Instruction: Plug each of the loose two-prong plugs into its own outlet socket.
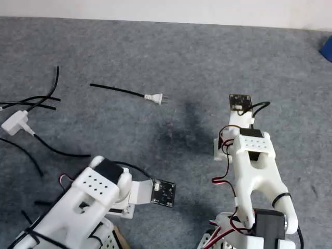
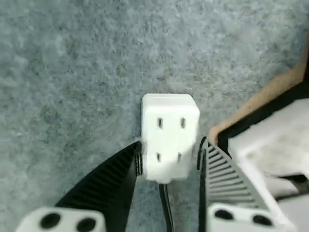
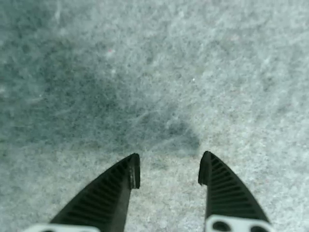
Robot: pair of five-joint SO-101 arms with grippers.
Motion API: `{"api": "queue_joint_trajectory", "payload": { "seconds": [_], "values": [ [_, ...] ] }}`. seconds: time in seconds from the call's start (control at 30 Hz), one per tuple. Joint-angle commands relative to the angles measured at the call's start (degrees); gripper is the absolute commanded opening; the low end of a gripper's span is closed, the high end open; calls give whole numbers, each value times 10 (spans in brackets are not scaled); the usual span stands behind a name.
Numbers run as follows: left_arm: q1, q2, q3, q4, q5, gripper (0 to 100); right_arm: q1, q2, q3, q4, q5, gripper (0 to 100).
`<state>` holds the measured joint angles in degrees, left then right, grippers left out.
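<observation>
On the bench [image 1: 207, 62]: a grey fuzzy top with a few cords lying on it.
Loose plug [image 1: 155, 97]: it lies flat near the middle, well apart from both arms. Its two prongs point away from its thin black cord [image 1: 116, 90].
Socket block [image 2: 170, 135]: white, with two pairs of slots facing up. It sits on the bench between the jaws of the left tool [image 2: 169, 159].
Left tool: partly open, and it is not yet squeezing the block.
Right tool [image 3: 169, 171]: open, holding nothing, low over bare bench.
White piece [image 1: 14, 123]: far off at one side, on a cord. I cannot tell if it is a plug or a socket.
How the plug feels: I think it is small, light and hard, and the cord is floppy.
Where to grab: pinch the white body behind the prongs, not the cord or the metal.
Watch out: the block looks light too, so it may slide unless it is held.
</observation>
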<state>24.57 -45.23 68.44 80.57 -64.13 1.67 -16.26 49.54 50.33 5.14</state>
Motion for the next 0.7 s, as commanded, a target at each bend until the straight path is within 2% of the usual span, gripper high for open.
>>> {"api": "queue_joint_trajectory", "payload": {
  "seconds": [0.0,0.17,0.3,0.47,0.57,0.67],
  "values": [
    [-23,-7,46,-63,5,213,-3,-15,-7,2,9,198],
    [-52,-7,71,-108,4,187,-3,-15,-7,2,9,198],
    [-74,-8,48,-148,2,0,-3,-15,-7,2,9,198],
    [-98,-7,-33,-129,2,5,-3,-15,-7,2,9,198],
    [-95,-1,-80,-96,-30,6,-3,-15,-7,2,9,198],
    [-95,58,-128,-91,-38,6,-3,-15,-7,2,9,198]
  ]
}}
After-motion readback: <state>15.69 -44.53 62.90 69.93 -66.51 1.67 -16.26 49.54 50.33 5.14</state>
